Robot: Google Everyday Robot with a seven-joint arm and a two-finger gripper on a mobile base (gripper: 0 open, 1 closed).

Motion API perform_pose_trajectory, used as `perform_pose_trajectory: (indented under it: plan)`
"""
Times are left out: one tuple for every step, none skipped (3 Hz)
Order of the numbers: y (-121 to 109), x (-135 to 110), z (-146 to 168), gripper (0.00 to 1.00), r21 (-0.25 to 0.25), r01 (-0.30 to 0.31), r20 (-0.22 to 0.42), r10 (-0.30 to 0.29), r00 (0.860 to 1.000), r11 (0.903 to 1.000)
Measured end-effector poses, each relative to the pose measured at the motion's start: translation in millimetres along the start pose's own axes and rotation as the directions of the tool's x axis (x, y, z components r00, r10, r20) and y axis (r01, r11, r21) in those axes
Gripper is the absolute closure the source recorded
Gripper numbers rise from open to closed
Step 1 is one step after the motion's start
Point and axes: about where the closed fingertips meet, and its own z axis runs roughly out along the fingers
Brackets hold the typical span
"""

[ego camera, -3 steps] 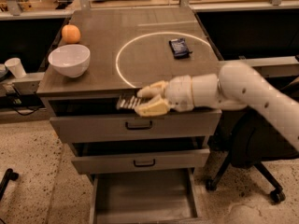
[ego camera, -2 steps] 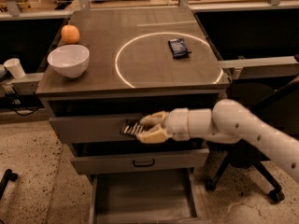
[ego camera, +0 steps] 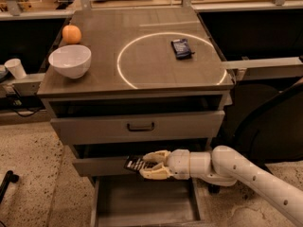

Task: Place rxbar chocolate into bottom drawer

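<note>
My gripper (ego camera: 143, 165) is shut on the rxbar chocolate (ego camera: 135, 164), a small flat bar in a black wrapper with pale lettering. It holds the bar in front of the middle drawer's face, just above the open bottom drawer (ego camera: 142, 202), a wide grey tray pulled out below. My white arm reaches in from the lower right.
On the cabinet top stand a white bowl (ego camera: 70, 60), an orange (ego camera: 71, 34) and a dark-blue-wrapped bar (ego camera: 181, 48) inside a white ring. The two upper drawers (ego camera: 140, 126) have black handles. A paper cup (ego camera: 15, 68) sits on a ledge at the left.
My gripper has come down with the bar, from the cabinet top's front edge past the top drawer to just above the open bottom drawer.
</note>
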Motion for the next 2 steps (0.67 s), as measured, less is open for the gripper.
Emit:
perform_pose_trajectory:
  plan:
    - [0.0, -0.1, 0.0, 1.00, 0.000, 0.000, 0.000, 0.000, 1.000, 1.0000]
    - [-11.4, 51.2, 5.4, 1.00, 0.051, 0.050, -0.085, -0.045, 0.995, 0.9974]
